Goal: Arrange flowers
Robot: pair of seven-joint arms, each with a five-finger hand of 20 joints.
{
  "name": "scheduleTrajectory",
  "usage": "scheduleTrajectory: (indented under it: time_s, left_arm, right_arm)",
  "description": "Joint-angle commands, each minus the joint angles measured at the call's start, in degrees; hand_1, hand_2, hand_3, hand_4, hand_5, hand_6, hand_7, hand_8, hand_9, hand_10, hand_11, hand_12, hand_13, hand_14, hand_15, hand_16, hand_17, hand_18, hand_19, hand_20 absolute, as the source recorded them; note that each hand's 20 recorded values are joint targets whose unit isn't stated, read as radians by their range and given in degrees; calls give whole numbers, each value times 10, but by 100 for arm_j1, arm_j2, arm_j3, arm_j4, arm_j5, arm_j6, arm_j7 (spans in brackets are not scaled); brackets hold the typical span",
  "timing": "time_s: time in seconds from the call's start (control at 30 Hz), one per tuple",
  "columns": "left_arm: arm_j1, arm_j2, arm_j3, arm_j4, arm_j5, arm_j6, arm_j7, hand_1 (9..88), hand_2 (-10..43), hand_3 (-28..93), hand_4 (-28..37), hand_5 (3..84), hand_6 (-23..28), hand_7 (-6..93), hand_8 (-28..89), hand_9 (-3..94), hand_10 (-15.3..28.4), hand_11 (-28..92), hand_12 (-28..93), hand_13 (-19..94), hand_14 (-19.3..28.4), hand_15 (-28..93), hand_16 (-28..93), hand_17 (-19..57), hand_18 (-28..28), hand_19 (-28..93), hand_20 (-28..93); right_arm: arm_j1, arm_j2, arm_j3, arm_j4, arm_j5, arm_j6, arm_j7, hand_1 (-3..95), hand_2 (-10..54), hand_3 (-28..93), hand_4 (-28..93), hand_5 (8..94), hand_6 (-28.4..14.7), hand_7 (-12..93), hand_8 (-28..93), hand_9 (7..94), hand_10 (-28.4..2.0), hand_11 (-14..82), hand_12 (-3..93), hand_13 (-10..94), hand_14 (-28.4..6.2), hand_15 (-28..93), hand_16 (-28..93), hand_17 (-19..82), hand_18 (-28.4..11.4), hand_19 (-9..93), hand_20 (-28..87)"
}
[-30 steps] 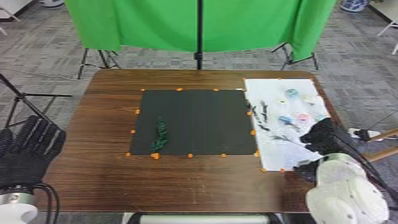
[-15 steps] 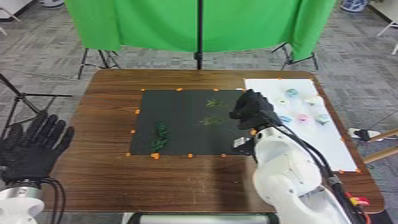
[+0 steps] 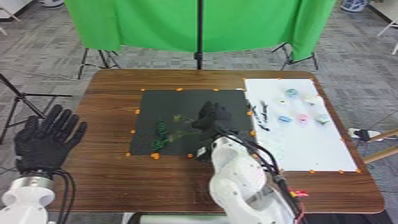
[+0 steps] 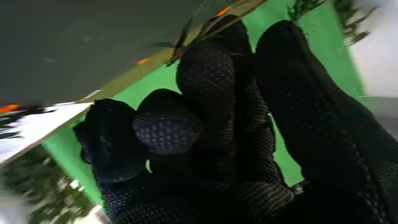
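The brown wooden desk (image 3: 133, 185) carries a black square mat (image 3: 160, 102) mid-frame, a dark green leafy stem (image 3: 162, 134) lying lengthwise up its left part. The nearer right hand (image 3: 211, 117), fingers curled round a thin yellow-green sprig (image 3: 178, 118), is just right of the stem.

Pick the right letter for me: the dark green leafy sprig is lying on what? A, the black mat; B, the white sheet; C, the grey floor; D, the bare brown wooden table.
A: the dark green leafy sprig lies on the black mat, near its left edge, with the robot's right hand off to its right.
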Motion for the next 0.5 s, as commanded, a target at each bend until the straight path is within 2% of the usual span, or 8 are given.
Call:
scheduleTrajectory:
  time_s: [0.03,0.17,0.27,0.33,0.4,0.5]
  left_arm:
    - [-7,31,94,62,-37,51,-189,272,155,750,-283,479,83,149,-91,416,157,229,130,326,174,534,-51,-41,189,474,301]
    - [56,26,101,58,-56,32,-227,272,155,755,-283,479,83,150,-91,418,157,231,131,325,174,535,-51,-42,189,472,298]
    - [37,-10,116,99,-92,-6,-213,272,155,758,-283,480,83,149,-92,418,158,232,131,325,174,534,-51,-42,189,472,297]
    - [16,-45,116,114,-26,-30,-225,273,155,756,-283,478,83,150,-92,417,158,231,130,325,173,532,-52,-42,189,471,295]
    - [63,-49,82,98,-67,-83,-186,273,154,756,-283,470,82,149,-92,415,157,230,129,323,173,528,-53,-43,190,470,294]
    - [84,-85,41,96,-56,-115,-175,273,154,756,-283,469,81,151,-92,415,157,229,129,322,173,527,-53,-44,189,467,292]
  right_arm:
    - [-134,-485,-14,300,-367,-174,87,533,-95,720,-252,790,-29,337,167,851,-132,457,379,767,-136,736,446,486,-272,932,539]
    - [-249,-570,4,314,-332,-63,145,530,-95,724,-244,792,-34,323,176,850,-141,447,359,763,-142,730,444,479,-278,932,538]
    - [-331,-585,56,312,-177,-9,-93,524,-95,729,-239,789,-40,299,173,850,-140,428,359,760,-143,723,440,477,-278,932,534]
    - [-333,-521,24,339,-261,148,-109,516,-95,726,-237,781,-50,258,147,845,-140,390,361,753,-141,706,428,466,-276,932,505]
    - [-335,-495,37,351,-230,260,-95,514,-95,726,-239,763,-58,227,114,838,-140,328,363,746,-139,671,396,444,-277,931,438]
    - [-336,-409,81,273,-160,255,-70,508,-95,731,-240,744,-66,191,84,834,-145,284,351,739,-135,644,369,432,-277,932,409]
